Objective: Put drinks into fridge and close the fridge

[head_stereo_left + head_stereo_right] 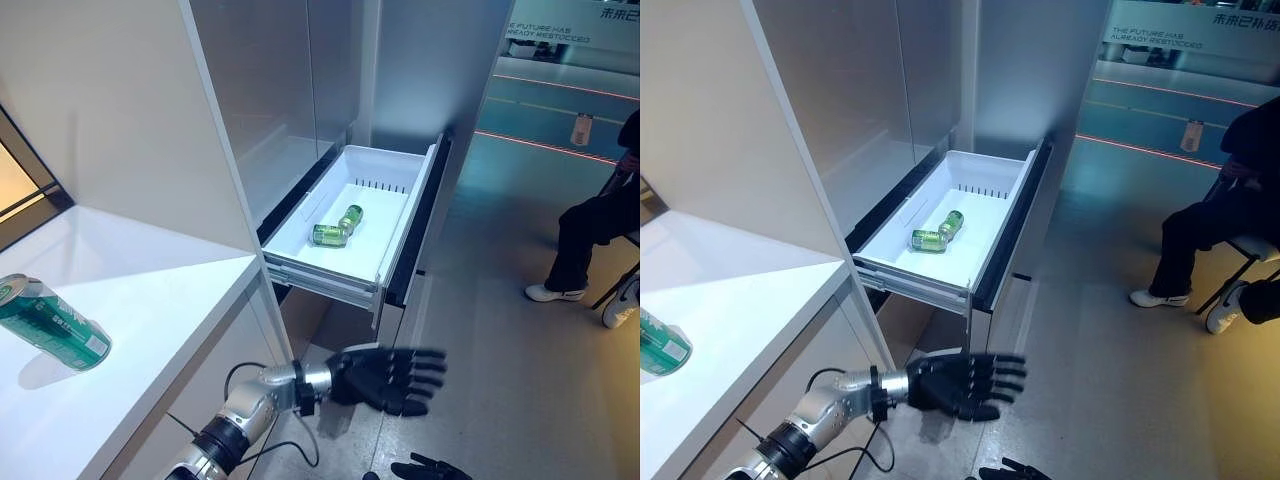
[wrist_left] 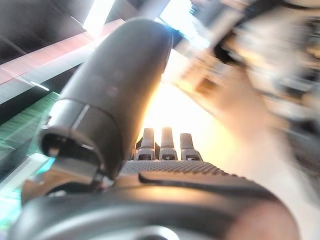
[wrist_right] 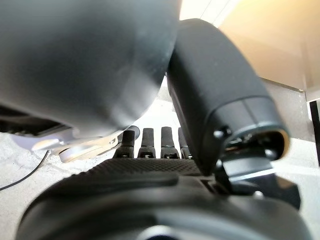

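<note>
The left hand [image 1: 385,378] hangs low in front of the fridge with its fingers [image 1: 425,368] straight and spread, holding nothing. Above and beyond those fingertips the white fridge drawer [image 1: 405,225] stands pulled out, and two green cans [image 1: 336,227] lie on their sides on its floor, touching each other. A third green can [image 1: 50,322] stands upright on the white counter [image 1: 150,330], well back from the fingers on the arm's outer side. The right hand [image 1: 430,468] shows only at the bottom edge, fingers straight, empty. A seated person [image 1: 1210,230] is off to the right.
</note>
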Robot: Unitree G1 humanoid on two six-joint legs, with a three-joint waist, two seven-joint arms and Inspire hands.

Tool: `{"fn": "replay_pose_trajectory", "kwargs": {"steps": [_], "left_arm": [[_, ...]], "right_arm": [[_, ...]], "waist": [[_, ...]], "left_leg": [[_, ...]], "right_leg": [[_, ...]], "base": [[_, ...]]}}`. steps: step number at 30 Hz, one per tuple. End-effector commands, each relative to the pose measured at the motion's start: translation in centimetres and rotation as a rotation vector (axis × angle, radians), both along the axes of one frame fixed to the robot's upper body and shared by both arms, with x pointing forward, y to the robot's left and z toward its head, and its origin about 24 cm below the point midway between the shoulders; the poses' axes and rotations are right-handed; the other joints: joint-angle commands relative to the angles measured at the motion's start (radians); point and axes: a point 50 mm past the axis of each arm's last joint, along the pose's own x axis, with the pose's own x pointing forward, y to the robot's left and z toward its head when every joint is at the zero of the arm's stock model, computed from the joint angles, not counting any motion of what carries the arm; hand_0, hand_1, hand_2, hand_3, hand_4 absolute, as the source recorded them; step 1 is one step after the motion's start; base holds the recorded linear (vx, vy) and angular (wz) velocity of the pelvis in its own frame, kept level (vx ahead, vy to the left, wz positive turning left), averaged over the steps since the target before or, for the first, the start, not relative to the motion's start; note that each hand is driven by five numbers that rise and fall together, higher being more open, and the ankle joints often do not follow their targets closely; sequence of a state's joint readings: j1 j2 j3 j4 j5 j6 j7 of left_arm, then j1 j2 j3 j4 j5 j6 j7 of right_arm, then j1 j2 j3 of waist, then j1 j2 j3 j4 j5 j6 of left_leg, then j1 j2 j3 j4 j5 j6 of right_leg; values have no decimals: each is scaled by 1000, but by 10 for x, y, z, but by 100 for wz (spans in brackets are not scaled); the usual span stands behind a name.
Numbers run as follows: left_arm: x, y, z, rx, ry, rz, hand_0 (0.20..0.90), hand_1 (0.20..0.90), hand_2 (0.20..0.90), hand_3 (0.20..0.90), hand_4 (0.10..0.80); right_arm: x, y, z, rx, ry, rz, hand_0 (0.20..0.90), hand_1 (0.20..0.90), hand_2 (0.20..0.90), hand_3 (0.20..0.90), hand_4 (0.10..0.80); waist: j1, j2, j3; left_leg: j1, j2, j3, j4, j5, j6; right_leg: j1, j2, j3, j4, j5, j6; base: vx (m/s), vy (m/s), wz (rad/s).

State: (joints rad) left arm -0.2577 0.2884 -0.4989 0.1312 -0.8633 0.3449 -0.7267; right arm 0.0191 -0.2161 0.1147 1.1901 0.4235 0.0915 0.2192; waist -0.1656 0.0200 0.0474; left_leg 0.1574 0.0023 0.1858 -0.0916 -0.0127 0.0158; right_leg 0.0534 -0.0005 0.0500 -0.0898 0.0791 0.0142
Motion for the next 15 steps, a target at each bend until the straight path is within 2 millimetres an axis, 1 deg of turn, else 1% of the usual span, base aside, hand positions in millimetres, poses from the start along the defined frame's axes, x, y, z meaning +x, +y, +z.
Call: {"fn": "replay_pose_trajectory", "kwargs": {"steps": [1, 2, 3, 4, 6, 7, 9, 10, 12, 13, 14, 15], "left_arm": [[34, -6, 105, -441, -256, 61, 900, 900, 900, 900, 800], [35, -3, 117, -473, -302, 78, 900, 900, 900, 900, 800], [36, 4, 138, -519, -368, 92, 900, 900, 900, 900, 800], [36, 9, 150, -545, -414, 114, 900, 900, 900, 900, 800], [35, 18, 173, -573, -504, 162, 900, 900, 900, 900, 800], [34, 26, 187, -586, -579, 209, 900, 900, 900, 900, 800], [30, 38, 206, -589, -686, 285, 900, 900, 900, 900, 800], [29, 45, 216, -579, -753, 349, 900, 900, 900, 900, 800], [29, 60, 230, -564, -823, 480, 900, 900, 900, 900, 800], [30, 71, 236, -531, -890, 612, 900, 900, 900, 900, 800], [30, 80, 240, -501, -948, 703, 900, 900, 900, 900, 800], [28, 95, 249, -440, -1069, 859, 900, 900, 900, 900, 800]], "right_arm": [[-35, -12, -5, -36, 105, -50, 900, 900, 900, 900, 800], [-37, -12, -5, -37, 108, -45, 900, 900, 900, 900, 800], [-39, -10, -6, -39, 113, -33, 900, 900, 900, 900, 800], [-39, -10, -6, -40, 114, -24, 900, 900, 900, 900, 800], [-41, -9, -6, -42, 116, -8, 900, 900, 900, 900, 800], [-43, -8, -7, -41, 117, 1, 900, 900, 900, 900, 800], [-44, -6, -7, -42, 122, 17, 900, 900, 900, 900, 800], [-45, -6, -7, -43, 128, 33, 900, 900, 900, 900, 800], [-46, -5, -8, -45, 138, 49, 900, 900, 900, 900, 800], [-47, -4, -8, -44, 145, 64, 900, 900, 900, 900, 800], [-47, -3, -8, -45, 149, 71, 900, 900, 900, 900, 800], [-48, -4, -8, -50, 158, 83, 900, 900, 900, 900, 800]], "waist": [[5, 16, -13], [5, 15, -17], [8, 15, -25], [10, 15, -29], [14, 16, -36], [20, 16, -42], [27, 15, -50], [33, 15, -54], [47, 14, -60], [56, 12, -64], [62, 11, -66], [79, 10, -72]], "left_leg": [[26, -63, -12, 4, -143, 94], [26, -64, -15, 4, -143, 94], [26, -64, -21, 4, -142, 93], [25, -64, -25, 4, -140, 92], [25, -64, -33, 4, -139, 92], [26, -65, -42, 4, -139, 91], [26, -66, -56, 4, -136, 90], [26, -66, -64, 4, -135, 88], [27, -67, -82, 4, -132, 85], [29, -68, -93, 4, -130, 83], [30, -69, -101, 4, -130, 82], [31, -70, -117, 4, -126, 78]], "right_leg": [[77, 45, 3, 3, -91, 13], [78, 44, -2, 3, -93, 11], [79, 44, -8, 3, -95, 8], [80, 43, -13, 3, -96, 7], [83, 42, -25, 3, -102, 3], [86, 41, -34, 3, -107, 0], [91, 40, -49, 3, -115, -2], [94, 39, -58, 3, -119, -4], [102, 38, -77, 3, -128, -10], [107, 38, -88, 3, -133, -12], [112, 37, -97, 3, -137, -14], [119, 37, -111, 3, -145, -17]], "base": [[30, -21, 2], [36, -25, 3], [37, -24, 4], [33, -22, 4], [22, -22, 4], [24, -29, 6], [18, -31, 12], [5, -31, 20], [11, -35, 23], [24, -35, 27], [37, -42, 36], [39, -38, 35]]}}
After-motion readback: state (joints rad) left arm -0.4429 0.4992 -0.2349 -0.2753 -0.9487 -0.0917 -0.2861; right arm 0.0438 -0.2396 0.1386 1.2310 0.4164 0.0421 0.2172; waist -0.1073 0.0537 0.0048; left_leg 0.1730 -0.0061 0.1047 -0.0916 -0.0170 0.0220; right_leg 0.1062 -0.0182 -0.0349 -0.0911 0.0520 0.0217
